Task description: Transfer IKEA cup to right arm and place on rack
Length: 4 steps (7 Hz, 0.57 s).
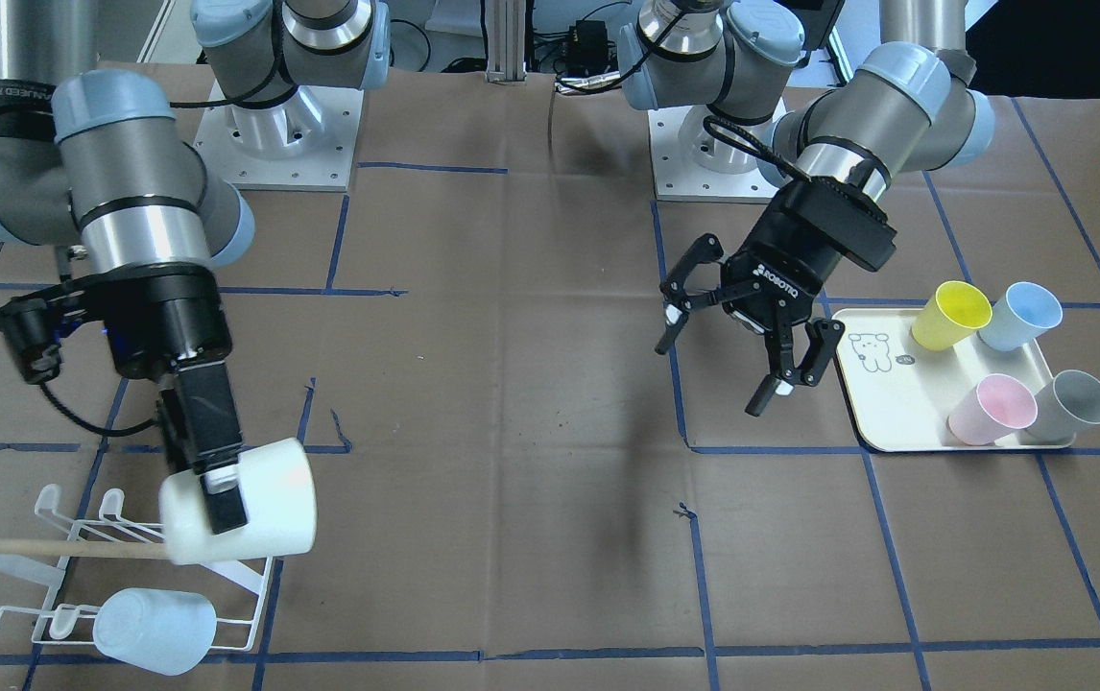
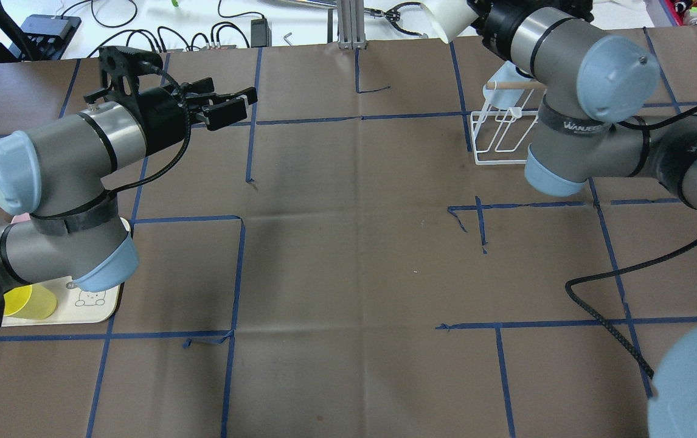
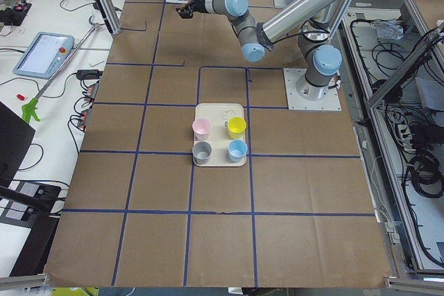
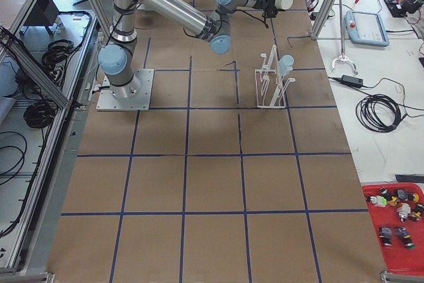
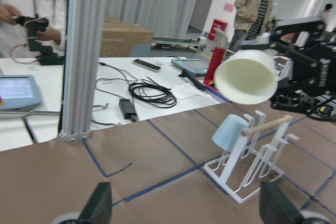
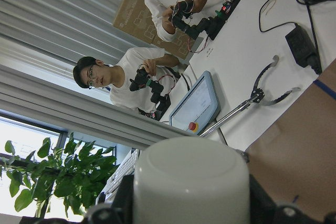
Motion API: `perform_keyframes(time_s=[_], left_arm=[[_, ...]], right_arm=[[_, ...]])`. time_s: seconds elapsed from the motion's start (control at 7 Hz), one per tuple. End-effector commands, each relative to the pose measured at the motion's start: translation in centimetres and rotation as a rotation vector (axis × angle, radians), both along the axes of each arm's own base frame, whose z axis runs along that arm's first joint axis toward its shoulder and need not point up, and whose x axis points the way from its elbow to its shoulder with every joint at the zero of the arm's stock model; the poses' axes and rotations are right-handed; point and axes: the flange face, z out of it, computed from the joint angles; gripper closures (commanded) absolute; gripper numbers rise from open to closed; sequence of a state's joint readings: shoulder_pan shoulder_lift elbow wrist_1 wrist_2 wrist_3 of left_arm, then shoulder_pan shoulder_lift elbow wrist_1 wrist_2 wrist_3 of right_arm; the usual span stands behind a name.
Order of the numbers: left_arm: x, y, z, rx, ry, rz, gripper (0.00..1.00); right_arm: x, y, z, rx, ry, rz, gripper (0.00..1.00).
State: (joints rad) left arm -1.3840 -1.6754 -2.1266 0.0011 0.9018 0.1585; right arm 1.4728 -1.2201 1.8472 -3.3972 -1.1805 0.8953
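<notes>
My right gripper (image 1: 222, 499) is shut on a white IKEA cup (image 1: 243, 513), held on its side just above the white wire rack (image 1: 233, 576) and its wooden dowel (image 1: 51, 547). In the left wrist view the cup (image 5: 247, 77) hangs over the rack (image 5: 252, 150) with its mouth towards the camera. The right wrist view shows the cup's base (image 6: 189, 182) between the fingers. A pale blue cup (image 1: 155, 629) hangs on a rack prong. My left gripper (image 1: 718, 369) is open and empty, above the table beside the cream tray (image 1: 881, 403).
The tray holds a yellow cup (image 1: 948, 315), a blue cup (image 1: 1020, 317), a pink cup (image 1: 992, 410) and a grey cup (image 1: 1073, 408). Both arm bases stand at the back of the table. Operators sit beyond the table's far edge (image 6: 152, 82).
</notes>
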Motion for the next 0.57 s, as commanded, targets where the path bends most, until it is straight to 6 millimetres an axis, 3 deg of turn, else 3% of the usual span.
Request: perform_keyframes(time_s=[0.0,0.29,0.43], left_arm=[[2.5,-3.5,0.6,0.239,-0.13,0.18,0.01],[2.3,-5.2,1.2,0.552,-0.268,0.286,0.01],[1.6,-5.0,2.5,0.664,-0.361,0.301,0.01]], right_arm=[[-8.2,-2.0,-2.4,-0.069,0.405,0.024,0.73],[-11.2,-2.9,-2.4,-0.102,0.689,0.027,0.73],[-12.4,-3.7,-2.8,-0.099,0.835,0.022,0.73]])
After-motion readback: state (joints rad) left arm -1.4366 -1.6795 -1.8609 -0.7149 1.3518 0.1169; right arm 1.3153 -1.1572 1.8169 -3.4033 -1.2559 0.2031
